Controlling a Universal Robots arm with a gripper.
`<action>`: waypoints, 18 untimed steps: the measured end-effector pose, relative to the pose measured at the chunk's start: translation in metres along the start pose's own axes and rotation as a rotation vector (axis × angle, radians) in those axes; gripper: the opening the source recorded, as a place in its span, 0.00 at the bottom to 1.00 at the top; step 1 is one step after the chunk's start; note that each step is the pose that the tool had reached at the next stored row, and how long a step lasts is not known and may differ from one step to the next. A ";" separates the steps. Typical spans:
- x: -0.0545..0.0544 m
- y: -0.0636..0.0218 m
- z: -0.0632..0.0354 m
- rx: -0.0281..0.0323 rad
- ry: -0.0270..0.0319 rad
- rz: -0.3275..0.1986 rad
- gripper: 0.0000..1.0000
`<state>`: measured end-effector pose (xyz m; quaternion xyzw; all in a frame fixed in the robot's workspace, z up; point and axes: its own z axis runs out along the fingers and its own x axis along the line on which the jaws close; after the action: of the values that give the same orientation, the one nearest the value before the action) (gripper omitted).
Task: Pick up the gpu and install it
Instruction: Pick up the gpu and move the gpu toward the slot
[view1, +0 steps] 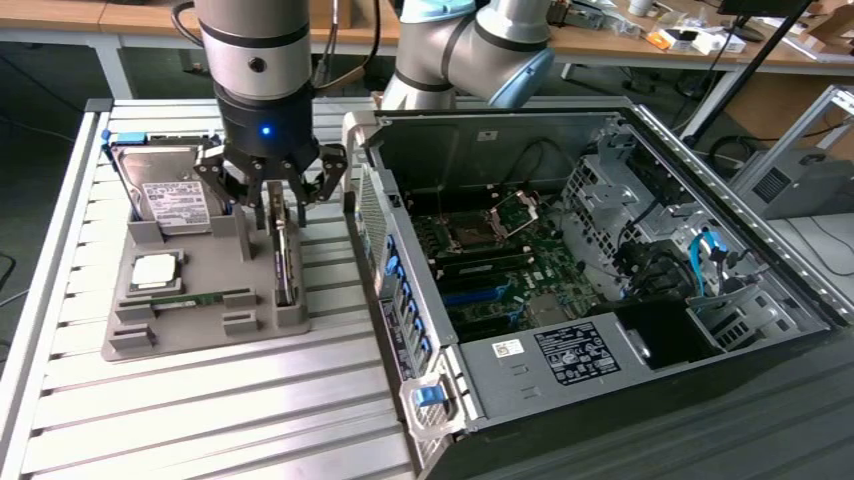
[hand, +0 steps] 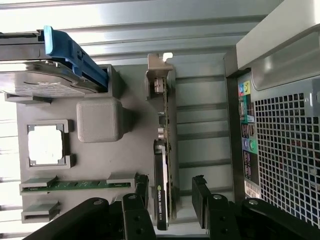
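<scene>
Robotics lab, robot arm (view1: 454, 50) over slatted aluminium table (view1: 200, 400), opened computer case (view1: 467, 150), cluttered workbenches (view1: 614, 47) behind

I count one gpu (view1: 283, 265), one hard drive (view1: 176, 203), one processor chip (view1: 154, 268), one memory stick (view1: 187, 298) (green, narrow), one grey parts holder (view1: 187, 335) and one open computer case (view1: 467, 145).

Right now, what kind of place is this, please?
Probably a robotics lab bench for computer assembly: an open computer case lies beside a grey tray holding parts such as the gpu, and cluttered workbenches stand behind.
</scene>
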<state>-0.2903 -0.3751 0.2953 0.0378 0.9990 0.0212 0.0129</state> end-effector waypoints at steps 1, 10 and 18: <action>0.000 0.0004 0.0008 0.0001 0.0002 0.000 0.48; 0.002 0.0049 0.0087 0.0001 -0.0001 0.000 0.48; 0.003 0.0059 0.0170 0.0002 -0.0001 0.000 0.48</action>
<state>-0.2929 -0.3683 0.2785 0.0378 0.9990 0.0212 0.0130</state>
